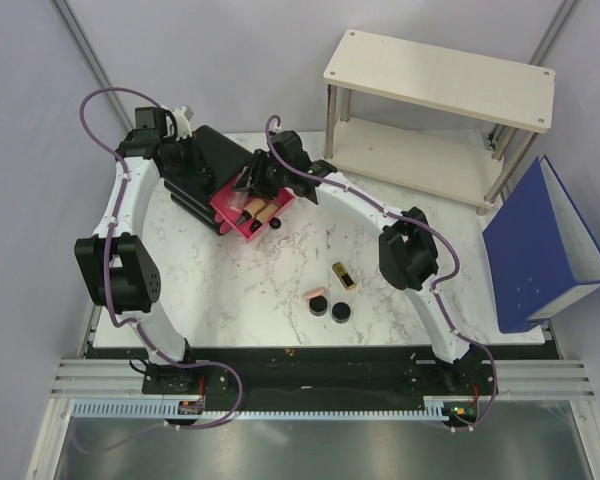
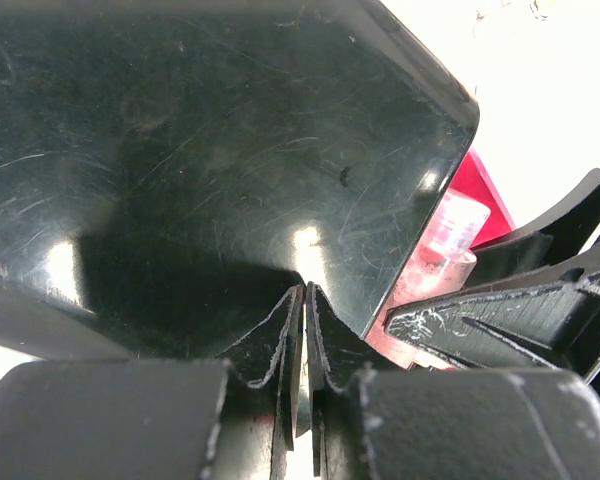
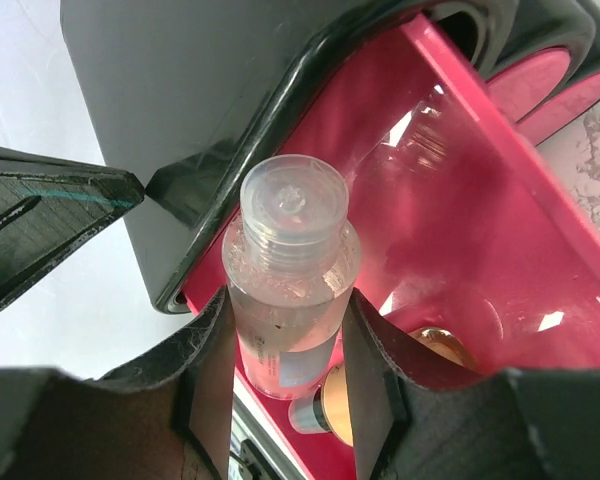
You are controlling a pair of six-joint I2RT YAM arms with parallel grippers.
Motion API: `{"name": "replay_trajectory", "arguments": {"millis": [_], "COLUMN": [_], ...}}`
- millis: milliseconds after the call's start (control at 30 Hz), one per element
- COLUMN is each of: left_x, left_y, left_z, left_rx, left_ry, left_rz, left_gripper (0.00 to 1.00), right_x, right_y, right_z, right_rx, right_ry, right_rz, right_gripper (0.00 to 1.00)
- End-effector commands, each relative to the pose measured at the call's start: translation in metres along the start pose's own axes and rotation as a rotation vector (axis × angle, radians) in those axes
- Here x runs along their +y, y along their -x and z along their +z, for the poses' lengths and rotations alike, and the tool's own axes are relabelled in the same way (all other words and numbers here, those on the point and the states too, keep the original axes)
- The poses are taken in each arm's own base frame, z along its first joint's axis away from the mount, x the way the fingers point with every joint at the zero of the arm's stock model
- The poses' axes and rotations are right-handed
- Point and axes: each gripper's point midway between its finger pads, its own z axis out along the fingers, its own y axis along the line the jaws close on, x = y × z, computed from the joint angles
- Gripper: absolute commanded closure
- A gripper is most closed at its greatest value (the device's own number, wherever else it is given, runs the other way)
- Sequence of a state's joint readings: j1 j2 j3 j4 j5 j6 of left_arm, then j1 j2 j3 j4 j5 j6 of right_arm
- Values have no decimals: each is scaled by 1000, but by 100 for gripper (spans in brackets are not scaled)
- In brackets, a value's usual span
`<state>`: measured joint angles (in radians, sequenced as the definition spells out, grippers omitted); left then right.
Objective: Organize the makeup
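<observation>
The left hand (image 2: 305, 300) is clenched to a thin slit. Its tips sit at the near edge of the glossy black box (image 2: 230, 150) and pinch nothing there. Just right of that, the pink drawer (image 3: 480, 190) stands pulled out of the box.

The right hand (image 3: 285, 310) is about half open and grasps the clear tube (image 3: 292, 225), one finger (image 3: 215, 370) pressed to each side of its body. The tube is see-through with a faint bluish tint, and it has a ribbed neck and a round clear cap. The cap end points up toward the wrist and the lower end dips into the drawer. Whether the lower end touches the drawer floor cannot be told.

Two tan tubes (image 1: 258, 212) with black caps lie in the drawer directly under this hand.

Well apart to the right, on the marble worktop (image 1: 280, 265), are the loose pieces. A small peach piece (image 1: 314, 295) touches one round black compact (image 1: 320, 306). A second black compact (image 1: 341, 312) sits just beside it, and the gold-and-black lipstick (image 1: 344, 275) lies on its side near them. No hand is close to these pieces.
</observation>
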<state>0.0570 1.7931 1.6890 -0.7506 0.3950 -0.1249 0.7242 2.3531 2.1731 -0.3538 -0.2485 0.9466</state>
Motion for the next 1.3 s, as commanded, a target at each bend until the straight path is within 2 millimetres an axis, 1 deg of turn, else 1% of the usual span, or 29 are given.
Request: {"name": "replay_trajectory", "arguments": {"millis": [0,33,100,133,200,467,533,633,667,700,733,767,800,833,867,900,933,967,1000,1033,1067,1100,1133,1200,1233,1267], "left_x": [40,40,40,39,39,39,39,39,39,38,39,39,38,38,38,38,37,38,38,37,37,38,38,37,37,37], "left_y": [-86,-86,-86,-86,-85,-84,-85,-84,-83,-84,-84,-83,-83,-82,-82,-81,-81,-81,-81,-82,-82,-82,-83,-82,-82,-82], "left_z": [18,18,18,19,18,18,18,17,16,17,16,16,16,16,16,16,16,16,16,16,16,17,17,17,17,17], "left_rx": [320,319,319,321,316,315,317,313,312,313,313,312,313,311,312,311,311,309,311,313,314,315,316,315,315,315], "left_ry": [131,127,125,123,124,123,125,127,126,124,125,126,124,123,125,125,123,125,125,123,121,119,119,118,116,118], "left_rz": [-49,-51,-53,-52,-52,-50,-50,-50,-50,-49,-51,-50,-49,-50,-50,-50,-49,-49,-50,-49,-50,-52,-53,-54,-53,-52], "left_gripper": [86,87,87,86,86,87,87,87,87,87,87,86,87,86,86,86,86,86,86,86,86,86,86,86,86,86], "right_x": [42,44,44,44,43,45,52,64,65,73,67,65,69,48,42,46,24,16,18,-3,-10,-9,-28,-39,-50,-55], "right_y": [21,23,25,26,26,34,39,49,51,55,54,54,55,49,45,44,35,31,30,19,15,12,0,-9,-18,-22], "right_z": [-27,-28,-30,-31,-32,-44,-52,-67,-71,-82,-85,-90,-102,-102,-105,-119,-119,-123,-136,-136,-140,-151,-151,-158,-158,-158], "right_rx": [-84,-97,-111,-115,-113,-152,-167,-206,-216,-230,-224,-222,-227,-200,-188,-185,-156,-148,-153,-124,-114,-117,-89,-69,-44,-35], "right_ry": [78,71,59,54,48,20,27,35,32,40,20,14,19,-25,-35,-20,-62,-76,-71,-109,-120,-116,-154,-171,-194,-202], "right_rz": [-61,-67,-80,-81,-85,-97,-110,-129,-133,-137,-134,-128,-124,-100,-78,-72,-56,-48,-46,-33,-28,-35,-28,-60,-64,-78], "right_gripper": [63,53,45,40,36,35,35,36,36,36,36,38,39,39,40,40,40,40,40,40,41,41,41,42,42,43]}}
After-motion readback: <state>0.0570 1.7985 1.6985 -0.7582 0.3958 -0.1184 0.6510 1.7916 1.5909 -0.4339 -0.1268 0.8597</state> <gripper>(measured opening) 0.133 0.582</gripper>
